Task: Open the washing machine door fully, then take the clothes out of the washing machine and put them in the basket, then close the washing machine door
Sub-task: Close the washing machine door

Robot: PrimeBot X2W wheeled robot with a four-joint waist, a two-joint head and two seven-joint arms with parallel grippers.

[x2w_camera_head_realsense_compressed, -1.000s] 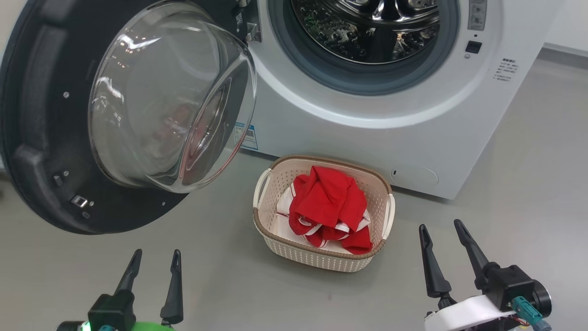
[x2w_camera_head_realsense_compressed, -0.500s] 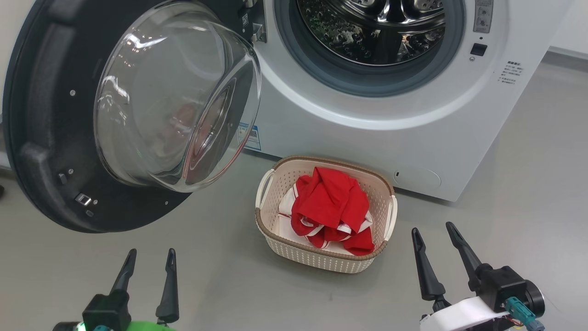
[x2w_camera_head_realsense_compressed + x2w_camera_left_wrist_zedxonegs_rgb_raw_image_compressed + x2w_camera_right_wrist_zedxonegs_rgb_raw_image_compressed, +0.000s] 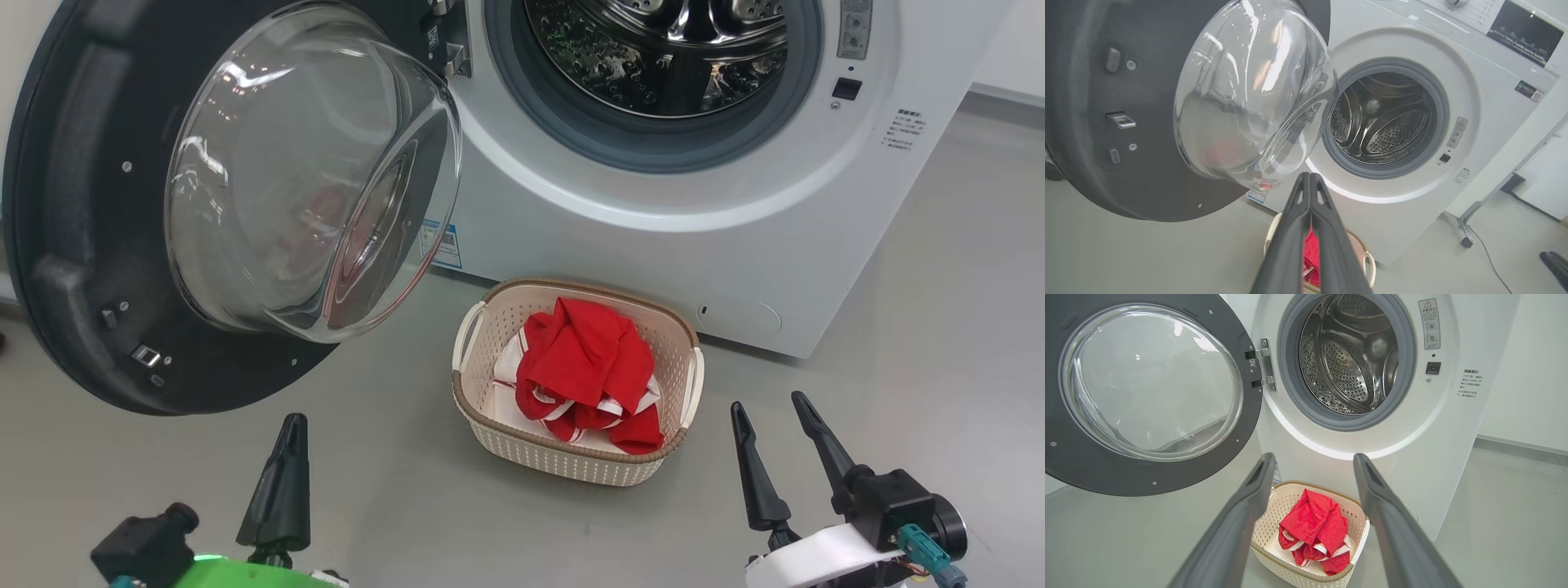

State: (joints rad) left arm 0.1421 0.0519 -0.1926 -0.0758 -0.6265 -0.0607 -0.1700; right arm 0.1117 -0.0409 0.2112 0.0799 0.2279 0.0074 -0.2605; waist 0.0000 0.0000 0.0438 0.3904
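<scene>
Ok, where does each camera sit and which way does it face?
Head: on the head, looking down at the basket before the washing machine; left gripper, right gripper at bottom.
Left wrist: on the left arm, facing the washing machine door and drum along shut fingers.
Right wrist: on the right arm, facing the clothes between open fingers.
All share the open door.

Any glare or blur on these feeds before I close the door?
Head view: white highlights and a reddish reflection streak the glossy black-rimmed glass door. Left wrist view: same glare, plus wide-angle stretching. Right wrist view: the right end effector looks soft up close, the perforated steel drum sharp.
</scene>
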